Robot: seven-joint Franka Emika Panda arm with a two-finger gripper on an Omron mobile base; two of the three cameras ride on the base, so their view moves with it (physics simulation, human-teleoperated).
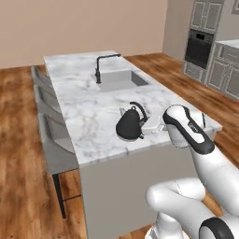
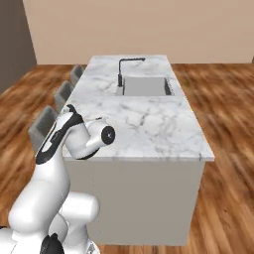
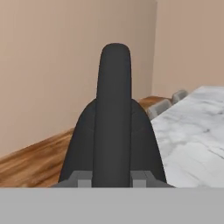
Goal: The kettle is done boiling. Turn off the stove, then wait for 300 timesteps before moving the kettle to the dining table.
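The dark grey kettle (image 1: 130, 125) stands upright near the front edge of the marble dining table (image 1: 84, 107), its base apparently on the top. My gripper (image 1: 147, 125) reaches in from the right at the level of the black arched handle. In the hand view the handle (image 3: 113, 109) rises between my two fingertips (image 3: 81, 178), which sit tight against both its sides, so the gripper is shut on it. In the right base view my own arm hides the kettle, in front of the table (image 2: 149, 129). The stove is out of view.
A sink (image 1: 122, 80) with a black faucet (image 1: 99, 70) sits mid-table, beyond the kettle. Grey chairs (image 1: 53, 140) line the table's left side. A black wall oven (image 1: 200, 47) and grey cabinets (image 1: 226, 70) stand at the back right. Wood floor surrounds the island.
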